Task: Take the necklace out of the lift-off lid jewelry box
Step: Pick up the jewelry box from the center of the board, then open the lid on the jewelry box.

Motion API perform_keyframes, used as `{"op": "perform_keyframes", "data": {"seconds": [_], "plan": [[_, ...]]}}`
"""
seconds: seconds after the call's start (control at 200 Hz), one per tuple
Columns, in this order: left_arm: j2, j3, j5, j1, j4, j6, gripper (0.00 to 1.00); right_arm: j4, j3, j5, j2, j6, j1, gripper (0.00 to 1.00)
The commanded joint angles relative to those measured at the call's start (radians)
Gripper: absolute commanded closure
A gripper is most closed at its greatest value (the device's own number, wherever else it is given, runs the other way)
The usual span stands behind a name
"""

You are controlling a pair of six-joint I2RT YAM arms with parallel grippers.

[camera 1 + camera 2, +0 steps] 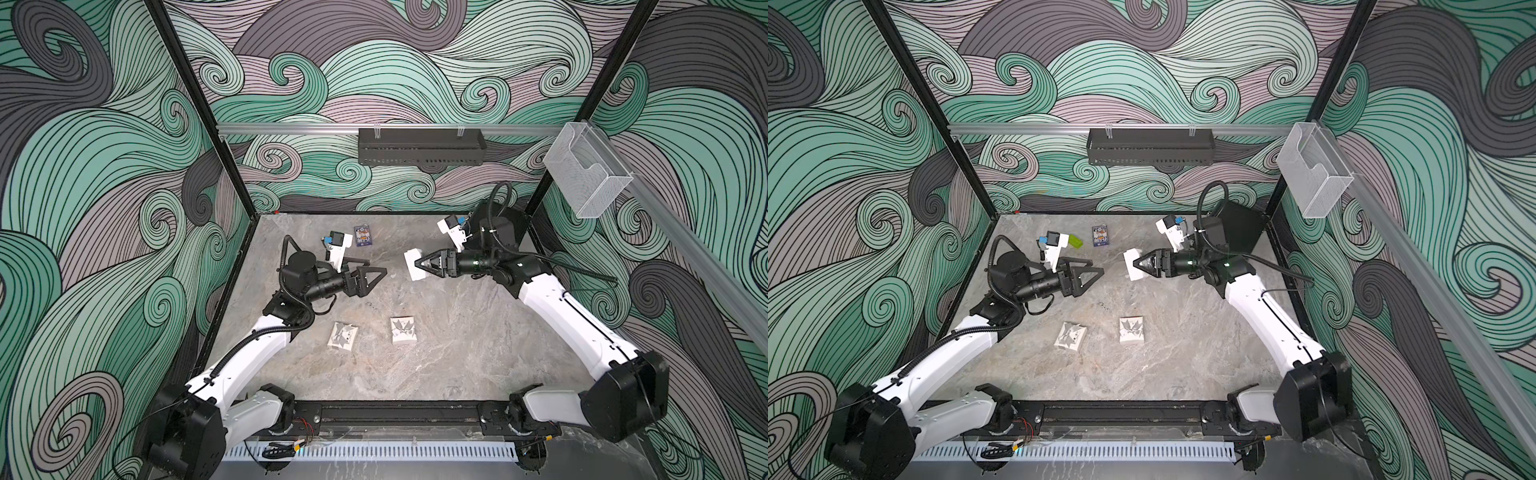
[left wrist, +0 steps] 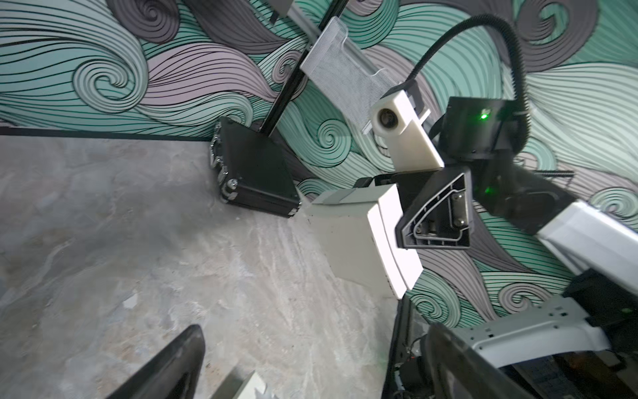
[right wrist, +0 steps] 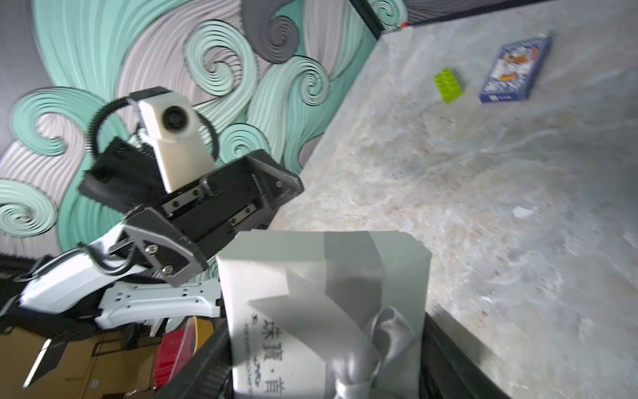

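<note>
Jewelry box (image 1: 413, 266), white and tied with a grey ribbon (image 3: 352, 248), hangs above the back-middle of the marbled tabletop (image 1: 457, 353), pinched across its side walls by the right hand (image 1: 424, 263). The left hand (image 1: 377, 268) faces it a little way off, fingers spread wide and holding nothing. The lid appears to be on, with a thin seam (image 2: 392, 248) showing along one white wall in the left wrist view. The necklace cannot be seen and is presumably inside. The box stands on edge rather than flat: its ribboned top, with the bow (image 3: 376, 345), looks back toward the right wrist and its plain underside looks toward the left hand. Its short axis therefore seems to run roughly along the line between the two hands, with the longer edges standing steeply. Parting the halves well likely means the left hand closing squarely on the nearer half, clear of the seam, then drawing straight away along that short axis. The opening should be turned upward before the necklace can slide out.
</note>
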State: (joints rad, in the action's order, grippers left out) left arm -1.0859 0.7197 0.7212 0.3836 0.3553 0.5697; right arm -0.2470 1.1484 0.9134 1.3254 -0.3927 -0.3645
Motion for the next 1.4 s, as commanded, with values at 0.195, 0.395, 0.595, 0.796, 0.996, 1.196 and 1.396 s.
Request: {"op": "perform_keyframes", "data": {"seconds": [0.195,0.395,0.595,0.796,0.996,1.196,1.396], "plan": [[0.082,0.061,0.105,0.062,0.082,0.118,0.01,0.323,-0.023,0.212,-0.046,-0.191,-0.05,0.28],[0.048,0.092,0.103,0.09,0.092,0.155,0.04,0.327,-0.003,0.216,-0.053,-0.177,-0.118,0.27],[0.049,0.098,0.107,0.108,0.109,0.162,0.04,0.413,-0.015,0.237,-0.053,-0.219,-0.141,0.27],[0.059,0.09,0.109,0.115,0.138,0.168,0.1,0.435,-0.01,0.243,-0.054,-0.227,-0.152,0.27],[0.072,0.083,0.114,0.121,0.189,0.192,0.23,0.483,-0.021,0.248,-0.043,-0.244,-0.154,0.27],[0.071,0.082,0.113,0.124,0.203,0.2,0.26,0.541,-0.024,0.259,-0.035,-0.282,-0.154,0.27],[0.066,0.082,0.104,0.126,0.21,0.205,0.25,0.564,-0.031,0.266,-0.035,-0.299,-0.155,0.27]]}}
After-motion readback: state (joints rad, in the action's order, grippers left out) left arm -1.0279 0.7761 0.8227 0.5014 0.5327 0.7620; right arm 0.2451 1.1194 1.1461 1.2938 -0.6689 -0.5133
